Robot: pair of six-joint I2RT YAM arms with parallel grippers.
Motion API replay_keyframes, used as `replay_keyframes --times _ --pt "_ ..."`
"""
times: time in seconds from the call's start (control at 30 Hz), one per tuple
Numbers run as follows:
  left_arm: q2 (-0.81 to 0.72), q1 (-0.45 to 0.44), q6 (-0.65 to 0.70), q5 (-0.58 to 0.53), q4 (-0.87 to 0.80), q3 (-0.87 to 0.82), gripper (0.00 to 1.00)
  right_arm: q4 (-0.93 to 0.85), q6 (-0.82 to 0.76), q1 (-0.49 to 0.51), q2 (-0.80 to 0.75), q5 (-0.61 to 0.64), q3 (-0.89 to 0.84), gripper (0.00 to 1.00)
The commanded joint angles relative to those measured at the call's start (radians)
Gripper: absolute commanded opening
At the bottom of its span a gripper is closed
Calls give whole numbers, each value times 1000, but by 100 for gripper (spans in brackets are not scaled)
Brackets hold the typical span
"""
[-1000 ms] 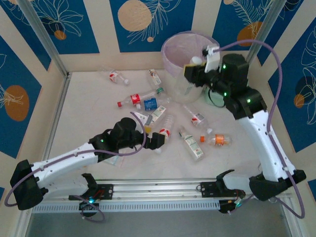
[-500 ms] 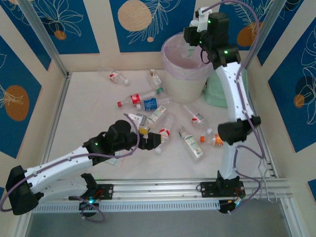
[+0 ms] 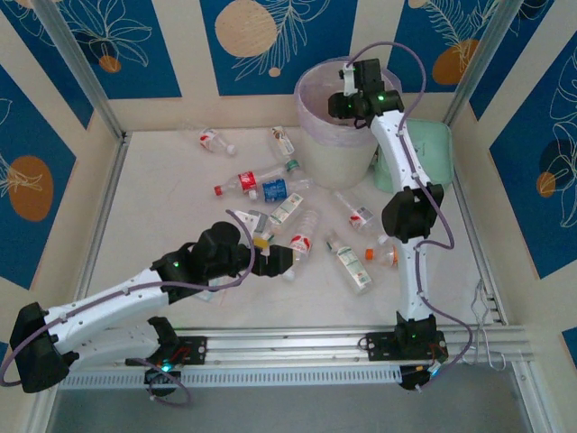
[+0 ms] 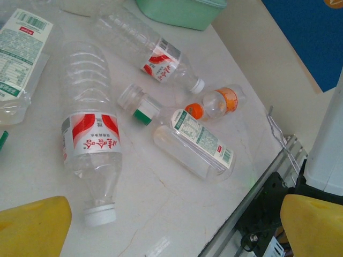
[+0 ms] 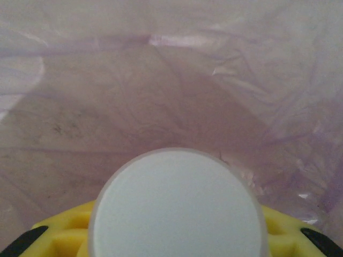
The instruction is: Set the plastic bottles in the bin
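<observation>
The bin [image 3: 325, 161] is cream-white, its liner [image 5: 161, 80] pale pink. Yellow fingers [image 5: 59, 231] frame a white-capped bottle [image 5: 177, 209]. 1 clear bottle [image 4: 88, 107] has a red-and-white label, another bottle [image 4: 177, 147] a green-and-white one. The case [image 3: 428, 149] is mint green.

Glossy clear plastic bottles [image 4: 90, 142] on a smooth table [image 3: 162, 207]; crinkled translucent film [image 5: 161, 80] lines the bin [image 3: 335, 162].

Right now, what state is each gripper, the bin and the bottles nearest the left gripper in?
bin, upright, bag-lined.
held bottle, clamped above the bin, not yet released.
right gripper, shut on the held bottle.
left gripper, open, holding nothing.
red-labelled bottle, lying on its side, capped, ungripped.
orange-capped bottle, lying on its side on the table.
</observation>
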Motion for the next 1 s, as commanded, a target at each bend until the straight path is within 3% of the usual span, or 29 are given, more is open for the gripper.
replay_keyframes --times 0.0,0.13,0.17,0.27,0.37,0.6,0.8,0.97 --pt "-19 -9 2 -34 -21 -2 99 -17 -10 -9 47 -41 21 0" --pt "7 -8 9 -31 -35 11 99 -69 -6 -22 87 -128 28 0" --pt "14 -8 8 -27 -34 11 99 -87 -12 -22 95 -145 28 4" --pt "19 -9 -4 -16 -27 5 100 -126 -17 -22 113 -152 18 35" --pt "6 -9 -12 -15 -24 -6 99 -122 -14 -23 106 -165 -26 56" --pt "-6 -9 -3 -9 -53 -2 99 -143 -13 -30 65 -173 0 97" --pt "-21 -10 -16 -8 -55 -21 99 -201 -48 -38 20 -177 142 99" --pt "-39 -10 -4 -37 -131 -2 99 -177 -41 -65 -111 -171 145 99"
